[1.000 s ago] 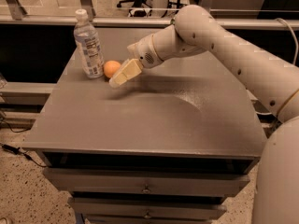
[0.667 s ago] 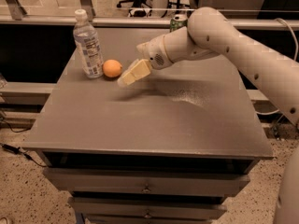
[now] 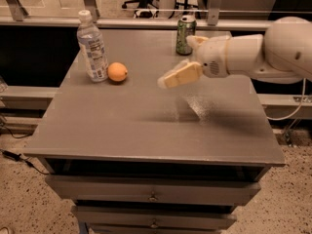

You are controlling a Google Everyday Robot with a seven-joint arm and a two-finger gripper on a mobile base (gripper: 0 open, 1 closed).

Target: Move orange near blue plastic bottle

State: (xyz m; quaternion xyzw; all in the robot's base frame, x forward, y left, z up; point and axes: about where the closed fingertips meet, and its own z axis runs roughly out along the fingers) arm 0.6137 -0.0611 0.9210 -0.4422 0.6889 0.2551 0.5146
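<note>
The grey counter (image 3: 146,126) bears everything. The end effector (image 3: 178,75) hovers above its middle, wide open. Far left stands the blue plastic bottle (image 3: 92,48), with the orange (image 3: 117,72) just beside it on the right.

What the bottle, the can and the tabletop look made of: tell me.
Blue plastic bottle: clear, glossy plastic, see-through above its label. Green can: likely metal, with a shiny rim. Table: matte grey, probably painted wood or laminate. The gripper hovers above it, apart from the orange.
</note>
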